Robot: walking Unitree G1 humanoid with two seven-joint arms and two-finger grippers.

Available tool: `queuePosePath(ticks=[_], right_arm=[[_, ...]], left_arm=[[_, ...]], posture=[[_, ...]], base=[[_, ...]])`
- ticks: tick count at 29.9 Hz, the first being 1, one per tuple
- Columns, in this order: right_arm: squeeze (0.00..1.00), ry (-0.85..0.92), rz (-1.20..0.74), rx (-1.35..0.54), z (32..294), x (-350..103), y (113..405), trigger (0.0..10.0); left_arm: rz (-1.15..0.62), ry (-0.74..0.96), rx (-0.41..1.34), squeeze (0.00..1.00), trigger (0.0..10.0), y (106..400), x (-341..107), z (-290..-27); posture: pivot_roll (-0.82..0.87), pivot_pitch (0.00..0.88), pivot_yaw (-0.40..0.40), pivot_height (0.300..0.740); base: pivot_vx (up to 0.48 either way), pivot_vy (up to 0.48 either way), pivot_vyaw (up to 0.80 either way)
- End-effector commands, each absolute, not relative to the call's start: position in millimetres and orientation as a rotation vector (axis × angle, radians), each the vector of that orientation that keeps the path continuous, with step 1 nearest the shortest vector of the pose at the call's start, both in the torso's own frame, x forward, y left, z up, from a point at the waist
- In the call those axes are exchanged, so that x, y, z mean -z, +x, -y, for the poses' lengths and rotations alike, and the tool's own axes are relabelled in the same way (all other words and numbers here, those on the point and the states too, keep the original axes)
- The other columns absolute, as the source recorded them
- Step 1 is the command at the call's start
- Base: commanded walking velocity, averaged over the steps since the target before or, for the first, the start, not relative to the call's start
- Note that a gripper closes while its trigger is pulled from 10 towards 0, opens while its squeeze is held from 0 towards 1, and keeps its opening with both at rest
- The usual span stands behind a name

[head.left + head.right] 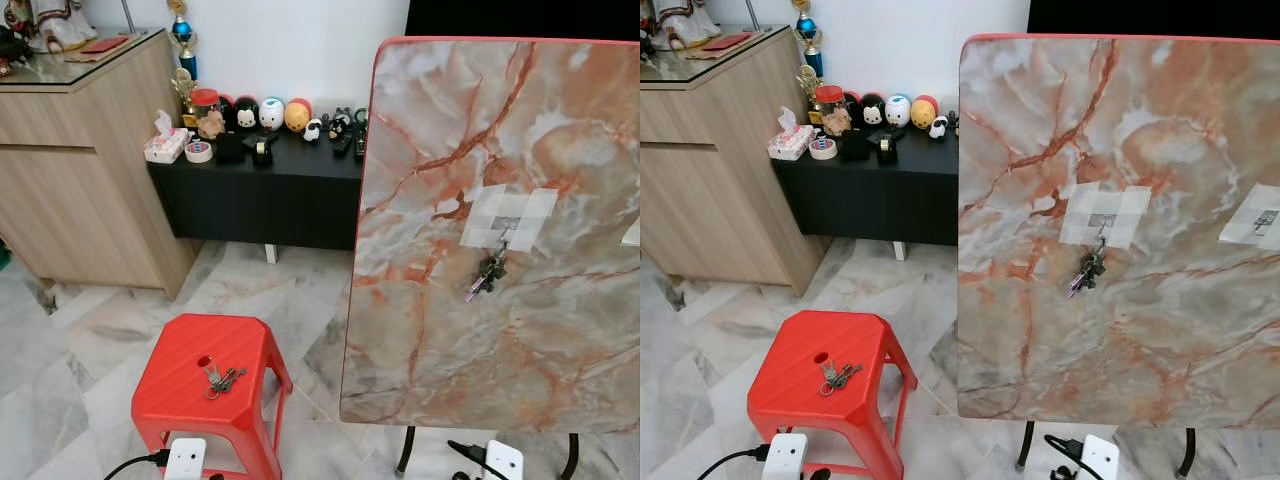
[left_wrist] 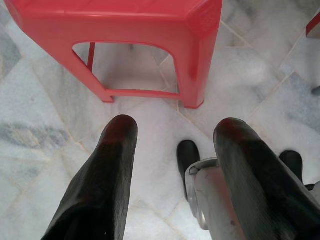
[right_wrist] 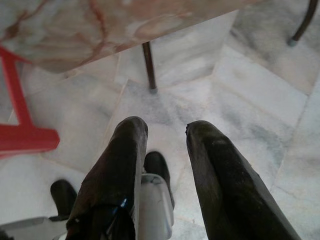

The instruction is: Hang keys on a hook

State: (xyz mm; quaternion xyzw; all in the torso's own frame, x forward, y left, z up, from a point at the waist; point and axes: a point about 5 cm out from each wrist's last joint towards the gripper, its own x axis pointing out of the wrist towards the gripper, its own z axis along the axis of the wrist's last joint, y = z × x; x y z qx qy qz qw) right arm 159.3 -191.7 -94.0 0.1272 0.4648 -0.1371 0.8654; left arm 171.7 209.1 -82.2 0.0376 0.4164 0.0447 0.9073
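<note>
Both grippers hung low over the pale marble floor [image 2: 45,125] as you moved here: your left gripper [image 2: 172,150] had its two black fingers spread wide with nothing between them, pointing at the legs of the red plastic stool [image 1: 205,375], and your right gripper [image 3: 167,150] was likewise parted and empty, near the dark leg of the upended marble-patterned tabletop [image 1: 500,230].

On the stool's seat lay a small bunch of metal keys on a ring [image 1: 222,379], beside the round hole in the seat, untouched by either gripper. On the tabletop's face, a second dark bunch of keys [image 1: 489,272] already hung from a small hook fixed under a patch of pale tape [image 1: 508,217]. Further right, in the right eye view, a second taped hook [image 1: 1260,218] looked bare.

You could judge one set done and the stool's set yet to be picked up, carried across and hung, probably on that free hook
</note>
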Motion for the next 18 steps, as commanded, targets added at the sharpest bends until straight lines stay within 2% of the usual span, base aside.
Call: queuePosePath(ticks=[1, 6, 18], right_arm=[[0.00, 0.263, -0.962, 0.284, 190.4, 92.4, 163.6, 10.0], [0.00, 0.254, -0.970, 0.262, 189.5, 92.5, 164.0, 10.0], [0.00, 0.251, -0.973, 0.257, 189.1, 91.9, 165.8, 10.0]], left_arm=[[-0.873, 0.066, -0.102, 0.00, 10.0, 169.8, 83.1, -211.3], [-0.873, 0.062, -0.106, 0.00, 10.0, 168.3, 83.4, -212.1], [-0.868, 0.055, -0.113, 0.00, 10.0, 167.8, 83.3, -212.5]], posture=[[0.01, 0.000, -0.017, 0.740], [0.01, 0.000, -0.023, 0.740], [0.02, 0.000, -0.026, 0.740]], base=[[0.000, 0.000, 0.00], [0.000, 0.000, 0.00], [0.000, 0.480, 0.00]])
